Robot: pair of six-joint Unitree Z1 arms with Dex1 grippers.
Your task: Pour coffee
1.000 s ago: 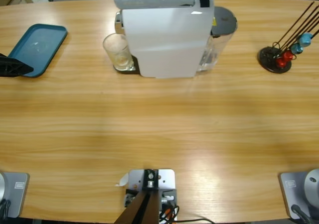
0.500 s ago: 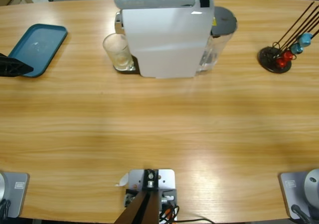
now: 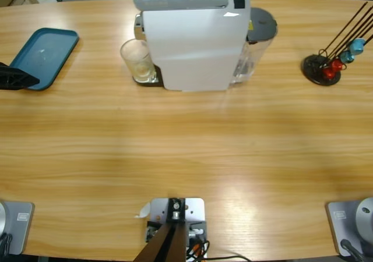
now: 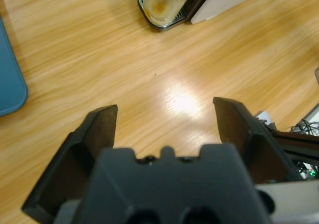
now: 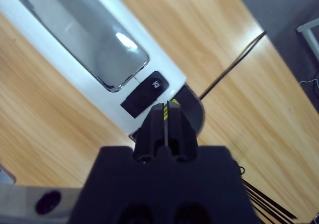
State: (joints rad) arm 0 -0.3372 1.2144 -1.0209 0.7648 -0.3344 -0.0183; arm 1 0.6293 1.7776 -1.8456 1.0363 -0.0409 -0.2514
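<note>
Wooden desk [image 3: 186,157] lies bare in front; the left gripper [image 4: 167,115] hovers over it with jaws wide, holding nothing. Farther back, the glass [image 3: 137,60] sits on the drip tray beside the machine [image 3: 192,38], only a pale residue in it. A second ago a black gripper stood at the machine's top button [image 5: 144,93]; now the right gripper [image 5: 166,117] has lifted clear, jaws pinched together. Likely the button is pressed, so coffee should follow.
</note>
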